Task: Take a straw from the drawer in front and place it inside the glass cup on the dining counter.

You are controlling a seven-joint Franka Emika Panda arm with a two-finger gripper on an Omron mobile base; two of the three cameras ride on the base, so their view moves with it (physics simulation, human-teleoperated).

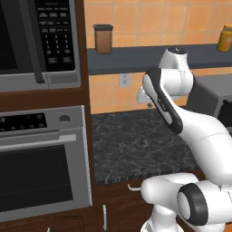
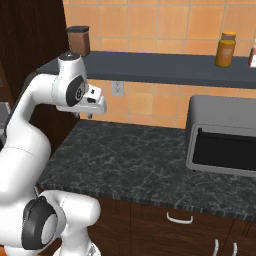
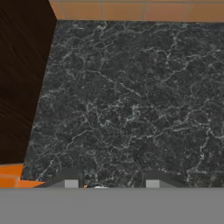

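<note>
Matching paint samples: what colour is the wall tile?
Orange wall tile, clearest in the right base view.

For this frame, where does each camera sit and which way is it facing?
Left base view: behind the arm's left, facing the black counter, oven and microwave; arm at lower right.
Right base view: behind its right, facing the same counter, toaster oven and drawer; arm at lower left.
Hand view: looks down onto the counter; gripper at bottom.
Both base views share counter, shelf, brown canister.
</note>
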